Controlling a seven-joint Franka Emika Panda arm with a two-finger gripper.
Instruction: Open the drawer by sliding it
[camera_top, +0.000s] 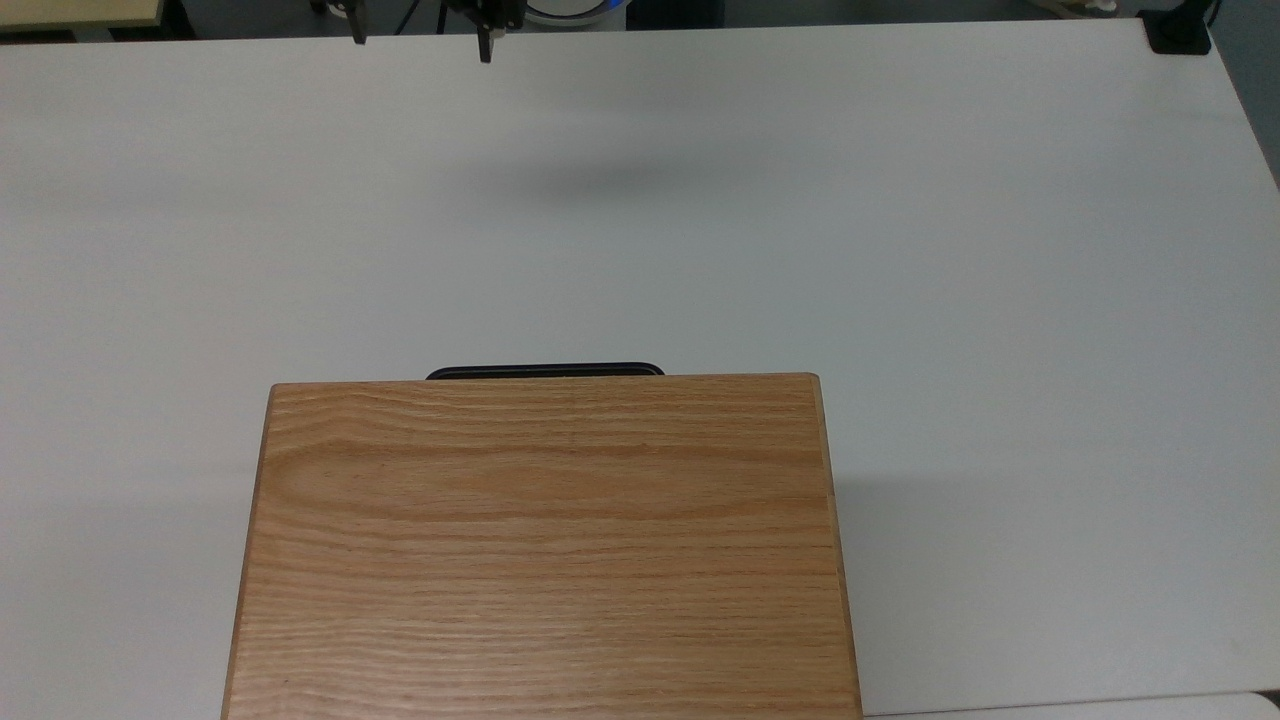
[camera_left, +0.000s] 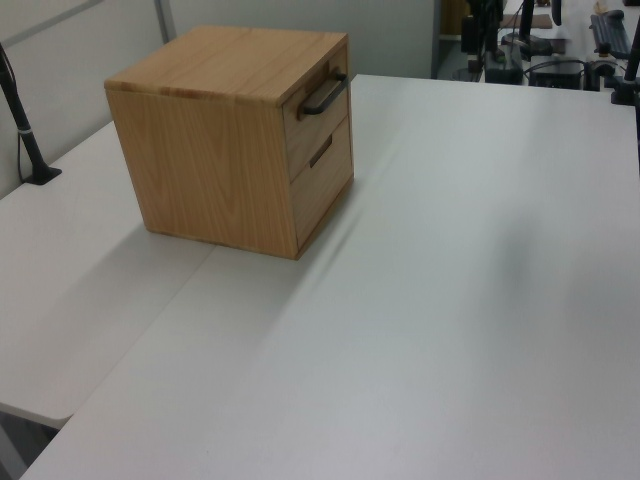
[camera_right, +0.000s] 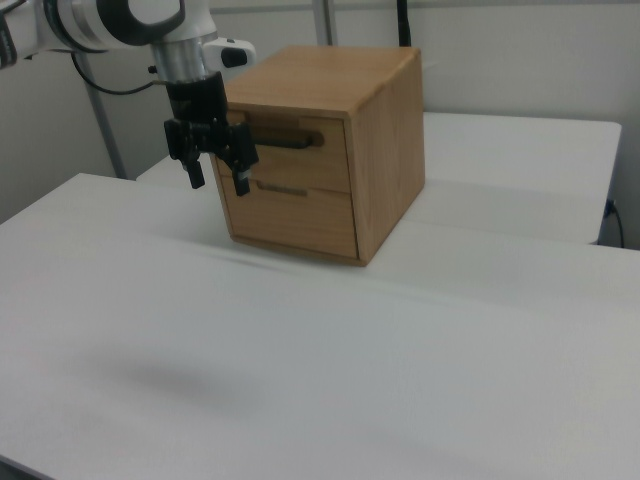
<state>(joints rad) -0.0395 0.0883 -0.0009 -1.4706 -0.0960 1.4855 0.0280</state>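
The hand hangs in the air above the white desk, pointing down, with its two black fingers spread apart and nothing between them. In the right view it shows in front of the cabinet's left edge, at about the height of the upper drawer, though the top view puts the two fingertips at the far edge of the desk, well apart from the cabinet, with a broad stretch of bare desk between them. The upper drawer sits flush in the front of the oak cabinet, pushed fully in, and its long black bar handle runs across the front panel; in the top view only this handle juts out past the cabinet's top edge. In the left view the drawer is the upper of two fronts on the cabinet's right-hand face, with a second drawer below it that carries a dark slot rather than a bar. The cabinet stands on the desk near the top view's bottom edge, a little left of centre. A faint soft shadow lies on the desk in the top view below the fingertips. No brand, label or writing can be read on the cabinet, the drawer or the arm.
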